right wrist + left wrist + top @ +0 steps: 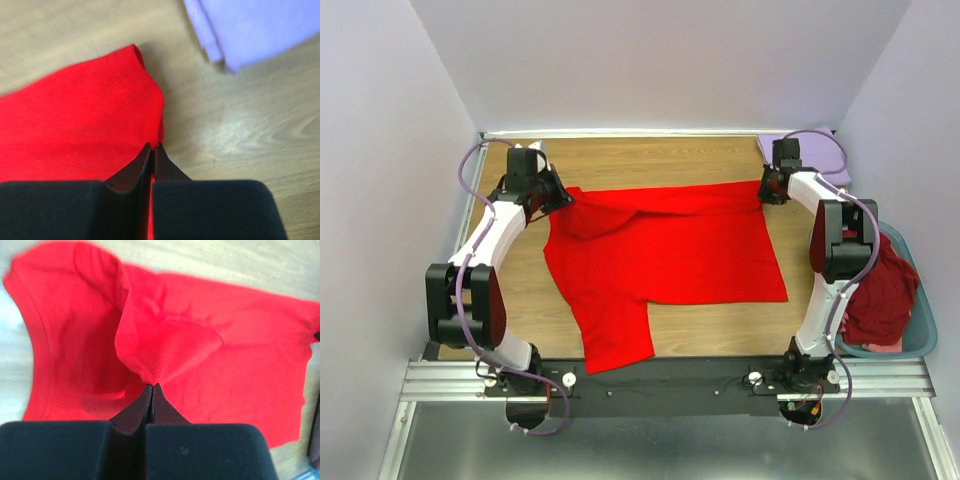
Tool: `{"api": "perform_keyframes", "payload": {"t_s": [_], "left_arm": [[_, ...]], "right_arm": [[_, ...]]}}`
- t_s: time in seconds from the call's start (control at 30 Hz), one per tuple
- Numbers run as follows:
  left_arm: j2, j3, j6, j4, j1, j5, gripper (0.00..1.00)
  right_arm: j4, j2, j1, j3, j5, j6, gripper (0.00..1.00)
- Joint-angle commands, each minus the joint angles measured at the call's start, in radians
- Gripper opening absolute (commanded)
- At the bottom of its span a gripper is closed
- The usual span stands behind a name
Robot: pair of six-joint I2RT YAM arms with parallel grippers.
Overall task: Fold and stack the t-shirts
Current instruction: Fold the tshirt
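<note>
A bright red t-shirt [665, 255] lies spread on the wooden table, one sleeve reaching toward the near edge. My left gripper [563, 197] is shut on its far left corner and lifts a fold of cloth [165, 347]. My right gripper [767, 187] is shut on its far right corner [145, 100]. A folded pale lavender t-shirt [805, 150] lies at the far right corner of the table and shows in the right wrist view [250, 27]. Dark maroon shirts [880, 290] are heaped in the basket.
A teal-blue plastic basket [923, 335] stands at the right edge of the table beside the right arm. Bare wood [520, 300] shows left of the red shirt. Lavender walls close in the table on three sides.
</note>
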Motion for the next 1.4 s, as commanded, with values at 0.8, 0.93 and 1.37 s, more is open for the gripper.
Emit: {"api": "perform_keyframes", "payload": {"t_s": [0.8,0.93,1.37], "left_arm": [[0.243,0.391,0.037,-0.06,0.02,-0.034,0.0],[0.16,0.286,0.037,-0.051,0.02,-0.022,0.0],[0.092,0.122,0.04,-0.031,0.021,0.004,0.0]], "right_arm": [[-0.018,0.057,-0.007,0.205,-0.064,0.031,0.1],[-0.02,0.011,-0.007,0.131,-0.027,0.027,0.1],[-0.029,-0.026,-0.008,0.027,0.018,0.019,0.1]]}}
